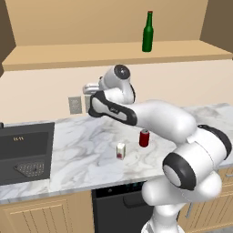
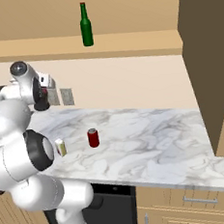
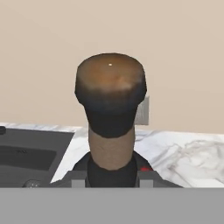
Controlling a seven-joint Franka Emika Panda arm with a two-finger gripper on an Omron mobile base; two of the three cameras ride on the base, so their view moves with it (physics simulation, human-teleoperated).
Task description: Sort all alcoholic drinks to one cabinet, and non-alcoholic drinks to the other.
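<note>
While the squat black round-bellied bottle [image 3: 110,113] sits clamped below its thin neck in the closed hand [image 3: 111,177], lifted above the marble table [image 1: 82,141], the carrying step is under way; next it likely needs raising to the open light-wood wall cabinet [image 1: 113,54] beside the one slim green glass bottle [image 1: 148,32]. One short red can [image 1: 144,138] and one tiny white carton [image 1: 120,150] wait on the table.

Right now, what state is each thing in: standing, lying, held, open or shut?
green bottle: upright on open cabinet shelf
black bottle: held below its neck
gripper: shut on black bottle
red can: upright on counter
white carton: upright on counter
cabinet: open
</note>
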